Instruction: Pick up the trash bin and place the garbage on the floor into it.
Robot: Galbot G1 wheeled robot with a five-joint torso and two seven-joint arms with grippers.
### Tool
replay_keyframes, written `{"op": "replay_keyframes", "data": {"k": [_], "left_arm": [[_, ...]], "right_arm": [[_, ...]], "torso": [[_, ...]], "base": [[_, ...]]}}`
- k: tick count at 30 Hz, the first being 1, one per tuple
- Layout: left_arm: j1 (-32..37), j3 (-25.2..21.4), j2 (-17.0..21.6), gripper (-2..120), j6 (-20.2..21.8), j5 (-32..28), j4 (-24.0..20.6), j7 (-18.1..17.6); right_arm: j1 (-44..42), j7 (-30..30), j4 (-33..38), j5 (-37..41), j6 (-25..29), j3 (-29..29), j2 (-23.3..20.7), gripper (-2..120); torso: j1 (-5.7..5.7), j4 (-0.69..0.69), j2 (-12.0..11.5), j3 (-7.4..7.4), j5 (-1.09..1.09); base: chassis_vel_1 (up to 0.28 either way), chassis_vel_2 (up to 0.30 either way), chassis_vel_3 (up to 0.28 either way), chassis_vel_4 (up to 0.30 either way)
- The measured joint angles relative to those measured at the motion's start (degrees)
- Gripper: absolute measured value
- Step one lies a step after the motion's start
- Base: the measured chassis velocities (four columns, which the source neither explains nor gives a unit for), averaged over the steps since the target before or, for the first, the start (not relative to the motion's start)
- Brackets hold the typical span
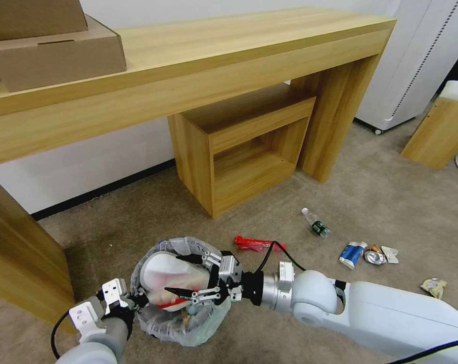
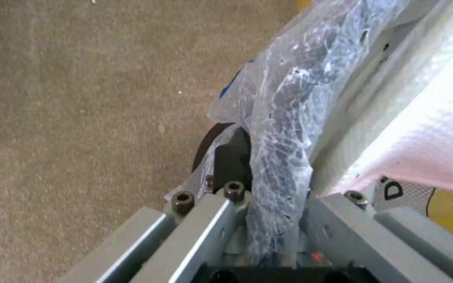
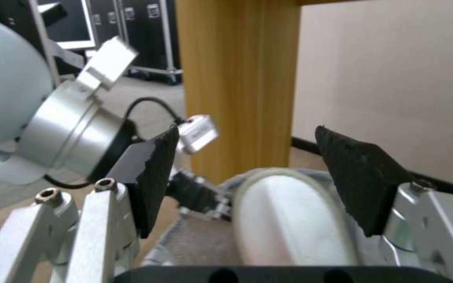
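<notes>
Left tool [image 1: 130,302] pinches the bag-lined round dark bin [image 1: 176,328], lower left | right tool [image 1: 198,292] spread over white slipper [image 1: 176,273] | your weak grip could tip it.

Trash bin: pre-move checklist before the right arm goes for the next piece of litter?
1. Left end effector shut on the rim of the small round bag-lined trash bin: ok.
2. Right end effector open, nothing between its pads: ok.
3. White slipper inside the bin: ok.
4. Floor cleared: not ok; red wrapper, small green-labelled bottle, blue-white packet remain.
5. Room left in the bin: cannot tell.
</notes>
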Motion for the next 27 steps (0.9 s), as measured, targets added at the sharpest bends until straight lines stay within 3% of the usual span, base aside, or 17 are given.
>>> {"op": "replay_keyframes", "data": {"k": [7,10,13,15,17,19,23,25,27], "left_arm": [[0.77,0.1,0.19,0,-0.01,0.4,-0.02,0.3],[1.27,0.43,-0.03,0,0.06,1.33,0.15,1.08],[1.43,0.42,0.02,0,0.07,1.47,0.15,1.32],[1.54,-0.04,0.37,0,0.38,1.27,-0.08,2.04],[1.54,-0.11,0.42,0,0.47,1.15,-0.16,2.08],[1.49,-0.61,0.59,0,1.53,0.45,-0.64,3.0],[1.15,-0.72,0.45,0,2.03,0.54,-0.67,3.76],[0.75,-0.79,-0.05,0,2.52,1.13,-1.04,4.94],[0.75,-0.8,-0.22,0,2.58,1.52,-1.12,5.29]], "right_arm": [[-2.06,4.16,-0.32,-0.79,-2.1,5.19,-0.95,79],[-5.8,10.52,-1.63,-4.66,-6.21,11.7,-1.89,89],[-7.28,12.89,-2.16,-7.62,-8.87,14.93,-2.76,94],[-10.68,17.63,-2.8,-11.36,-13.74,21.26,-4.14,100],[-11.35,18.17,-2.87,-11.55,-14.37,22.49,-4.33,100],[-18.53,21.19,-3.89,-12.26,-17.5,32.41,-4.8,100],[-22.99,22.35,-4.21,-12.36,-18.77,37.23,-4.65,100],[-28.02,23.21,-5.11,-13.23,-19.33,44.34,-3.68,100],[-29.37,23.27,-5.39,-13.49,-19.24,46.56,-3.18,100]], "torso": [[0.0,0.01,0.0,0.0,0.01],[0.0,0.01,0.0,0.0,0.02],[0.0,0.01,0.0,0.0,0.01],[0.0,0.0,0.0,0.0,0.02],[0.0,0.0,0.0,0.0,0.02],[0.0,-0.01,0.0,0.0,0.02],[0.01,0.0,0.01,0.0,0.02],[0.0,0.0,0.01,0.0,0.01],[0.01,-0.01,0.01,0.0,0.0]], "base": [[0.0,0.0,0.0,0.0],[0.0,0.0,0.0,0.0],[0.0,0.0,0.0,0.0],[0.0,0.0,0.0,0.0],[0.0,0.0,0.0,0.0],[0.0,0.0,0.0,0.0],[0.0,0.0,0.0,0.0],[0.0,0.0,0.0,0.0],[0.0,0.0,0.0,0.0]]}}
